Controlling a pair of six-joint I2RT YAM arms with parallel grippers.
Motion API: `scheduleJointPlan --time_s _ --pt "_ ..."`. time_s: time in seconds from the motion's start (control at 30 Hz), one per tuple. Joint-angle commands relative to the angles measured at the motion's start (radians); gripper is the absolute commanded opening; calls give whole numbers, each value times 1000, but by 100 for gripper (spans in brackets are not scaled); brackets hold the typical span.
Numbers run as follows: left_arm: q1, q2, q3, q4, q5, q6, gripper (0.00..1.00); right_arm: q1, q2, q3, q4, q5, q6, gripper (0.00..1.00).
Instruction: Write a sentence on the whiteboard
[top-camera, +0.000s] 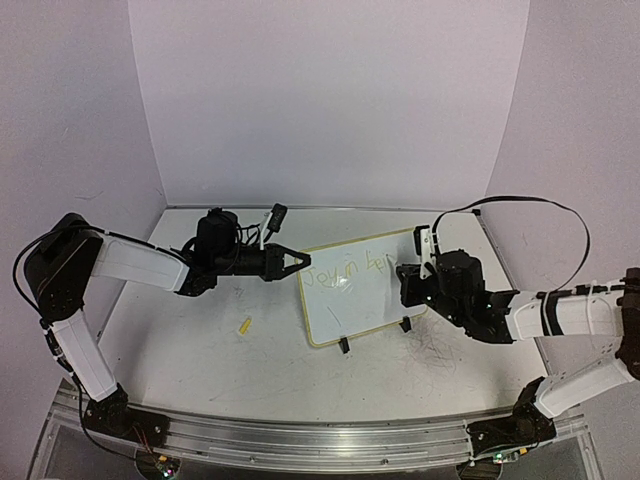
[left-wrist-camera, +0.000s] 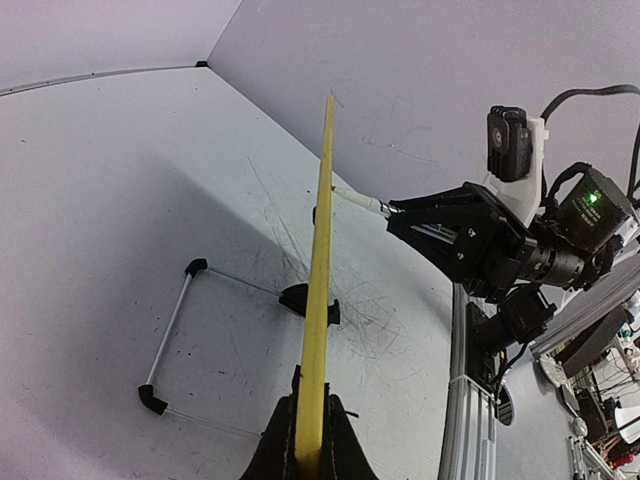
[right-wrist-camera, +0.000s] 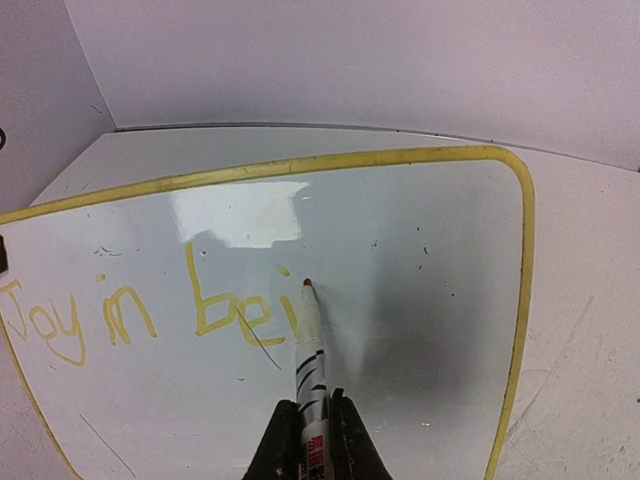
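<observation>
While the overhead view took in both arms and the grey table (top-camera: 190, 350), only the wrist cameras showed the grips up close. From above, one whiteboard (top-camera: 365, 305) stood right of centre on its two black clip feet (top-camera: 343, 345), and one small yellow piece (top-camera: 244, 325) lay on the table to its left, well apart from it. The left gripper (top-camera: 303, 262) met the board's left edge. Its own wrist camera showed that edge head-on as a thin yellow strip, with the jaws pressed together on the rim. The right gripper (right-wrist-camera: 312, 440) was pinching one white pen (right-wrist-camera: 312, 365) with black bands. The right wrist view made the sentence (right-wrist-camera: 150, 315) most legible: yellow cursive reading "Joy in bei" across the board's left half. The pen's tip touched the board just after the last letter. In the overhead view the writing was faint yellow but readable, near the board's top edge.
</observation>
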Motion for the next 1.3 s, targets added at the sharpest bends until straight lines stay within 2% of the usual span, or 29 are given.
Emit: scheduleJointPlan --time_s 0.0,0.33,0.87,1.27 --pt "7 -3 19 -84 -91 57 0 -4 -9 -13 12 -2 27 0" --pt "7 -3 22 -87 -95 58 0 -4 -35 -69 0 -21 57 0" --pt "6 -9 21 -89 -96 55 0 -4 2 0 62 15 22 0" --pt "6 -10 16 -89 -97 58 0 -6 8 11 21 66 45 0"
